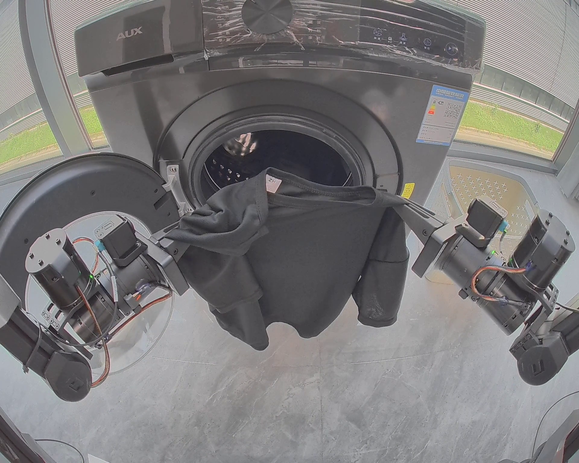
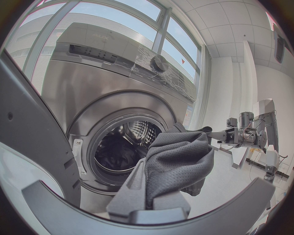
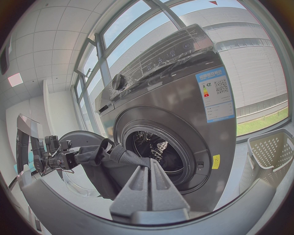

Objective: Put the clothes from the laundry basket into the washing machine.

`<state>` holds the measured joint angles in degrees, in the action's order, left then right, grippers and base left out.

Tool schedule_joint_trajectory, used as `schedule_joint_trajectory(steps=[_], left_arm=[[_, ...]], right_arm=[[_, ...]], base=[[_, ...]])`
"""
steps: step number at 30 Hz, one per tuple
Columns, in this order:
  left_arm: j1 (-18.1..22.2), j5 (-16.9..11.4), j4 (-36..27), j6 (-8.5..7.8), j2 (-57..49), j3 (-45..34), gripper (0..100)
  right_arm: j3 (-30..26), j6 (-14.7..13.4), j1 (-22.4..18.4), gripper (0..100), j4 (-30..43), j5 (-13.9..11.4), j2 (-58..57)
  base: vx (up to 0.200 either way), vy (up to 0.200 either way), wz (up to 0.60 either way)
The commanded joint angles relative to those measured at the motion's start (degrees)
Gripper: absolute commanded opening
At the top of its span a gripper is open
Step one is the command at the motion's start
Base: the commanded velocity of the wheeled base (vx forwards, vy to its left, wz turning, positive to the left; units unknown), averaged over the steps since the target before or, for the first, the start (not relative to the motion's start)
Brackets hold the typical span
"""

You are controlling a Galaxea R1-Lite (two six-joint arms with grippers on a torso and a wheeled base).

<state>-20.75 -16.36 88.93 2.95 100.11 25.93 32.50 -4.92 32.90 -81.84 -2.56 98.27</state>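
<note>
Shirt (image 1: pixel 319 253) hangs stretched before the open washing machine (image 1: pixel 139 114). Left jaws and right jaws each pinch it.

Strong daylight pours in through the windows (image 1: pixel 518 120) beyond the left tool (image 1: pixel 174 240) and right tool (image 1: pixel 411 214), behind the washing machine (image 1: pixel 139 120). The plastic wrap (image 1: pixel 338 27) on its panel throws white glare. The drum (image 1: pixel 289 154) ahead of the tools is dim, with one glint on metal. Below the tools the floor (image 1: pixel 338 392) carries a pale sheen. Between them the shirt (image 1: pixel 313 265) reads almost flat black. Both wrist views bow straight lines and darken at the rim
</note>
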Motion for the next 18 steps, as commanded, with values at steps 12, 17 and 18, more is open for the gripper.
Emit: schedule_joint_trajectory(steps=[12, 17, 18], left_arm=[[2.91, 0.19, 0.01, 3.38, -0.27, 2.72, 0], [3.79, 0.1, 0.01, 3.47, -0.44, 3.16, 0], [3.79, 0.1, 0.01, 3.47, -0.7, 3.16, 0]], right_arm=[[0.11, -0.08, 0.41, 0, -0.34, 0.71, -1.41], [0.37, -0.08, 0.5, 0, -0.34, 0.8, -1.5], [0.55, -0.08, 0.58, 0, -0.34, 0.8, -1.41]], base=[[0.0, 0.0, 0.0], [0.0, 0.0, 0.0], [0.0, 0.0, 0.0]])
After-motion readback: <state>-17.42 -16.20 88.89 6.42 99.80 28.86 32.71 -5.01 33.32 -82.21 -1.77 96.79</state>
